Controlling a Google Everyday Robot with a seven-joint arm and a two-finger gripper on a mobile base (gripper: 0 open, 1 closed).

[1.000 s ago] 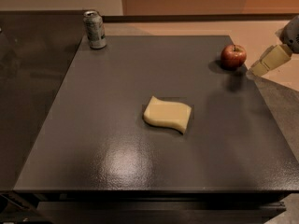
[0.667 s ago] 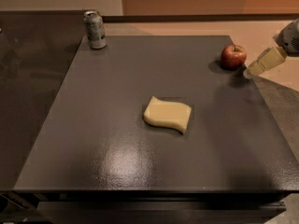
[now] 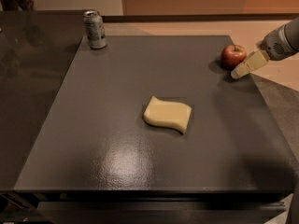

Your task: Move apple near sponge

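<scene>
A silver drinks can (image 3: 95, 29) is seen far left on the dark grey worktop (image 3: 93, 125). The pale yellow wavy-edged sponge (image 3: 167, 114) is centred. The small red apple (image 3: 233, 56), far right and well apart, is not yet moved. The beige claw (image 3: 244, 68) is held just beside it; whether it is spread cannot be told.

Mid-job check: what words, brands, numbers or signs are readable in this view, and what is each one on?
No text can be read.
Can, back left of the table: its side has markings, but they are too blurred to read.
Apple and sponge: no text visible.
Gripper, just right of the apple at the table's right edge: no label visible.
</scene>
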